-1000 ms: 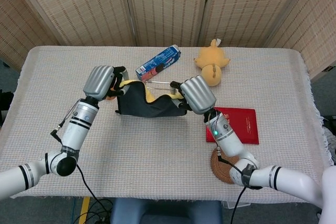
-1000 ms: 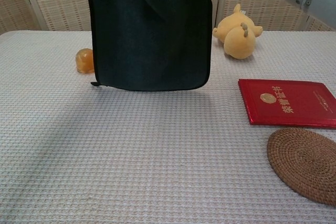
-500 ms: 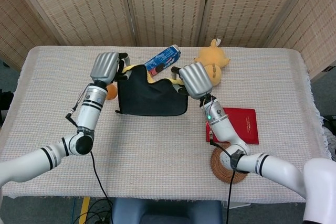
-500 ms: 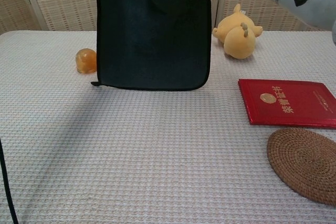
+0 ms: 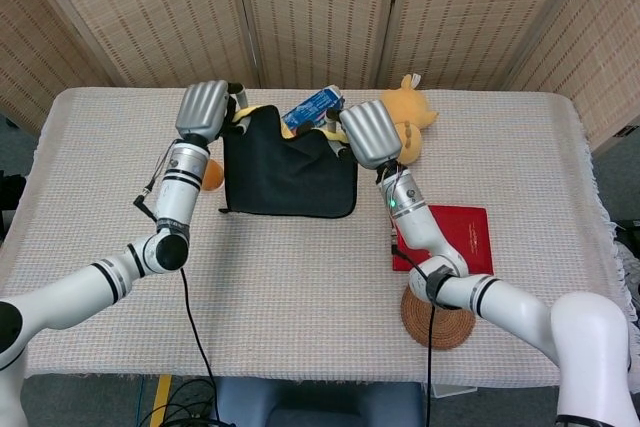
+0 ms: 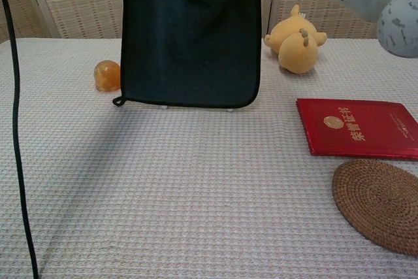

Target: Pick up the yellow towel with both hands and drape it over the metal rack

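Each hand, left and right, grips a top corner of the hanging towel. The rack is hidden behind it. An uneven release could let the cloth slide off one side.

Dark-faced towel hanging, rack perhaps hidden

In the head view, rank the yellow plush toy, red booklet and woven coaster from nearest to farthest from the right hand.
From the right hand:
1. Yellow plush toy, right beside it toward the table's far edge.
2. Red booklet, nearer the robot and to the right.
3. Woven coaster, by the table's near edge, below the booklet.
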